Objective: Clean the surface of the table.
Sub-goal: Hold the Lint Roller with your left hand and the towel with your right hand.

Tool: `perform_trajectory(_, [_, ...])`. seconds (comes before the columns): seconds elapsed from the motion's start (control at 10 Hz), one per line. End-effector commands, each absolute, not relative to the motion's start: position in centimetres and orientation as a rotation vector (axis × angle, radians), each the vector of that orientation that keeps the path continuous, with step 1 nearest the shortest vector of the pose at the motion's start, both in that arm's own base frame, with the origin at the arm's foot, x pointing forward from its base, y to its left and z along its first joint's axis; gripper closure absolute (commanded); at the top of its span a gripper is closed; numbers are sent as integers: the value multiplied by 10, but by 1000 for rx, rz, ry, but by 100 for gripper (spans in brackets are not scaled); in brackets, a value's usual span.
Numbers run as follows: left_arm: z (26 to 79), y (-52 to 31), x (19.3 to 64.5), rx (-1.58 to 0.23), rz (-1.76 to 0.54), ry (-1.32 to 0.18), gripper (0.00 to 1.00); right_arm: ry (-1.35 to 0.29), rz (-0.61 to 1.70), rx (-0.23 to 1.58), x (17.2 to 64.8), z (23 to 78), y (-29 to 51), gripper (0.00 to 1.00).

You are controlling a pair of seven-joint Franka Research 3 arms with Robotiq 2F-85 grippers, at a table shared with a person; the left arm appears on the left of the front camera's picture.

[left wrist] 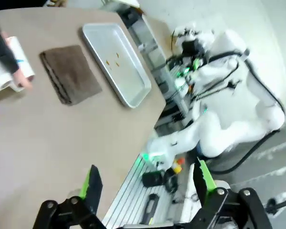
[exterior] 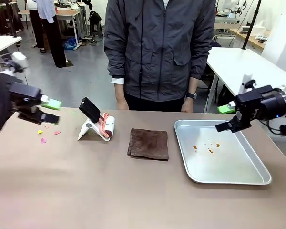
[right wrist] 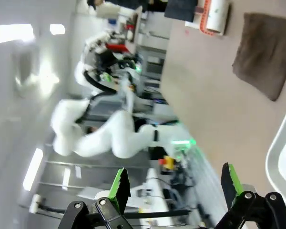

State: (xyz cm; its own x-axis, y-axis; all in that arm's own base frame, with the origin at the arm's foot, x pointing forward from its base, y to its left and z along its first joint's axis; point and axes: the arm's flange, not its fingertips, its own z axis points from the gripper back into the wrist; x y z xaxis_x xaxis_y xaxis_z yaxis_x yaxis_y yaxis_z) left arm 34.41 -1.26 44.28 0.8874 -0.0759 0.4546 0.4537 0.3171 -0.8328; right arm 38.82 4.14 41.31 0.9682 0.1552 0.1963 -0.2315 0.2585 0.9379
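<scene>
- While both arms hang above the counter [exterior: 86, 191], a wide brown-taupe top that spans the front view, neither holds anything. The left end effector [exterior: 51, 110] has its fingers apart, and so does the right end effector [exterior: 224, 118].
- Small pink and yellow scraps [exterior: 44, 136] lie on the counter just below the left end effector, a little toward the robot. The left arm is plainly the nearer one to them.
- A roller [exterior: 106, 126] leans on a white stand [exterior: 88, 130] just right of the scraps. Its long axis is tilted, with the dark handle up and to the left and the roll low at the right. It too is nearer the left arm.
- A folded brown cloth [exterior: 148, 144] lies flat near the middle, between the two arms, its edges about square with the counter. The right arm looks slightly nearer to it.
- A metal tray [exterior: 229, 164] sits at the right, its long side running from far to near, with the right end effector over its far edge. A few orange crumbs [exterior: 209, 149] lie in it.
- A person [exterior: 157, 47] stands at the far side, hands by the counter's edge.
- Hard to make out: the scraps are too small to tell what they are. The left arm is cut off by the picture's left edge. Both wrist views are tilted and blurred, and in the right wrist view the tray is cut off at the edge.
</scene>
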Motion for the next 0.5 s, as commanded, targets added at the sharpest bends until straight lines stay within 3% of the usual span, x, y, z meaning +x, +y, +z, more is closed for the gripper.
perform_trajectory(0.0, [400, 22, 363, -1286, -179, -360, 0, -94, 183, 1294, 398, 400, 35, 0])
perform_trajectory(0.3, [367, 48, 368, -1263, 34, -388, 0, -147, 36, 1313, 393, 386, 11, 0])
perform_trajectory(0.4, [374, 59, 353, -1294, -46, -346, 0, -71, 116, 1311, 396, 385, 14, 0])
